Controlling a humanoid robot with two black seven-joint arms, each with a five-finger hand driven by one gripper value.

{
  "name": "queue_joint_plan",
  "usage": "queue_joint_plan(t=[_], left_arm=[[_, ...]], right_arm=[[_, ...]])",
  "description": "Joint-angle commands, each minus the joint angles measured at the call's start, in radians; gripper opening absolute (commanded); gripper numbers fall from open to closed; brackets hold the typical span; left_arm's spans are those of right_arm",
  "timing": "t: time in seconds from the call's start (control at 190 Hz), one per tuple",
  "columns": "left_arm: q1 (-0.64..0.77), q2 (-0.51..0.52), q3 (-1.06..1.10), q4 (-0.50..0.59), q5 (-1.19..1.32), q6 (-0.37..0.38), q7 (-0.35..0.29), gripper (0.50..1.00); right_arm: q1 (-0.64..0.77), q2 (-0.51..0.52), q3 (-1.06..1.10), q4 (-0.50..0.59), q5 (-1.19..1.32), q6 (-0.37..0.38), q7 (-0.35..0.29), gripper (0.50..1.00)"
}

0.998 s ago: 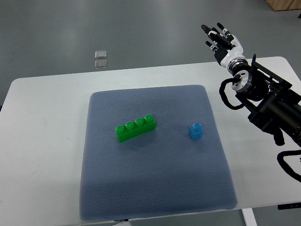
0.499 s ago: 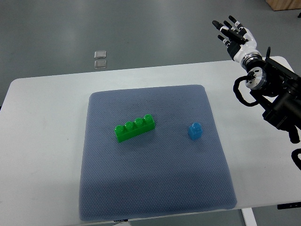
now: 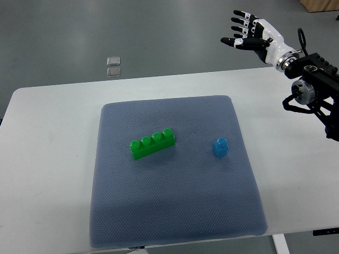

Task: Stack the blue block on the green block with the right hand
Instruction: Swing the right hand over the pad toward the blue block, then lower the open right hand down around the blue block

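Over the last second we have swung our right hand (image 3: 253,34) up and away toward the far right, so that it now hangs past the far edge of the white table (image 3: 47,137), above the grey floor, with its fingers (image 3: 237,22) spread and nothing in them. A second ago the hand stood nearer the table's right corner with the forearm crossing over the tabletop; now the arm has drawn back toward the right edge. We judge this to mean that the reach for the blue block (image 3: 221,147) has not begun, and the hand is farther from it than it was. The blue block has not moved: it sits on the right part of the grey-blue mat (image 3: 175,211), well apart from the green block (image 3: 152,143), which lies at a slight slant near the mat's middle, studs up and bare. There are no containers here; two small clear squares (image 3: 113,66) lie on the floor beyond the table.
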State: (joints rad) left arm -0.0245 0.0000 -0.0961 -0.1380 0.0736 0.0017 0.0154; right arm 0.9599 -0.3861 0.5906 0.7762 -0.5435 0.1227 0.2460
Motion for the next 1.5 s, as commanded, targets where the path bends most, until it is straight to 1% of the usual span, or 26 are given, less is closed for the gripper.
queue_joint_plan(t=[0.0,0.074,0.189,0.326,0.488,0.593,0.625,0.672,0.714,0.761,0.872,1.024,1.134,1.224,1.371,1.428,1.497], left_arm=[[0.0,0.0,-0.001,0.0,0.0,0.0,0.0,1.0],[0.0,0.0,-0.001,0.0,0.0,0.0,0.0,1.0],[0.0,0.0,-0.001,0.0,0.0,0.0,0.0,1.0],[0.0,0.0,-0.001,0.0,0.0,0.0,0.0,1.0],[0.0,0.0,-0.001,0.0,0.0,0.0,0.0,1.0],[0.0,0.0,0.001,0.0,0.0,0.0,0.0,1.0],[0.0,0.0,-0.001,0.0,0.0,0.0,0.0,1.0],[0.0,0.0,0.001,0.0,0.0,0.0,0.0,1.0],[0.0,0.0,-0.001,0.0,0.0,0.0,0.0,1.0],[0.0,0.0,-0.001,0.0,0.0,0.0,0.0,1.0],[0.0,0.0,-0.001,0.0,0.0,0.0,0.0,1.0],[0.0,0.0,0.001,0.0,0.0,0.0,0.0,1.0],[0.0,0.0,-0.001,0.0,0.0,0.0,0.0,1.0],[0.0,0.0,-0.001,0.0,0.0,0.0,0.0,1.0],[0.0,0.0,-0.001,0.0,0.0,0.0,0.0,1.0],[0.0,0.0,-0.001,0.0,0.0,0.0,0.0,1.0],[0.0,0.0,-0.001,0.0,0.0,0.0,0.0,1.0]], right_arm=[[-0.003,-0.048,0.0,0.045,-0.125,0.095,0.004,0.917],[0.002,-0.074,0.0,0.063,-0.208,0.167,0.015,0.917],[0.025,-0.1,0.001,0.094,-0.32,0.233,0.029,0.917],[0.037,-0.12,0.001,0.132,-0.42,0.331,0.084,0.917],[0.043,-0.128,-0.009,0.173,-0.57,0.377,0.105,0.919],[0.034,-0.131,-0.061,0.204,-0.655,0.359,0.118,0.917],[0.028,-0.131,-0.081,0.212,-0.679,0.336,0.118,0.917],[0.019,-0.131,-0.112,0.215,-0.714,0.282,0.119,0.917],[0.017,-0.131,-0.14,0.222,-0.748,0.255,0.125,0.917],[0.017,-0.138,-0.17,0.238,-0.783,0.233,0.131,0.917],[0.02,-0.183,-0.218,0.311,-0.852,0.199,0.139,0.917],[0.051,-0.229,-0.222,0.368,-0.883,0.221,0.137,0.917],[0.079,-0.275,-0.232,0.433,-0.892,0.305,0.137,0.917],[0.082,-0.296,-0.242,0.475,-0.905,0.341,0.134,0.917],[0.082,-0.286,-0.288,0.497,-0.952,0.331,0.127,0.917],[0.079,-0.277,-0.302,0.497,-0.972,0.315,0.11,0.917],[0.072,-0.257,-0.319,0.497,-0.986,0.275,0.059,0.917]])
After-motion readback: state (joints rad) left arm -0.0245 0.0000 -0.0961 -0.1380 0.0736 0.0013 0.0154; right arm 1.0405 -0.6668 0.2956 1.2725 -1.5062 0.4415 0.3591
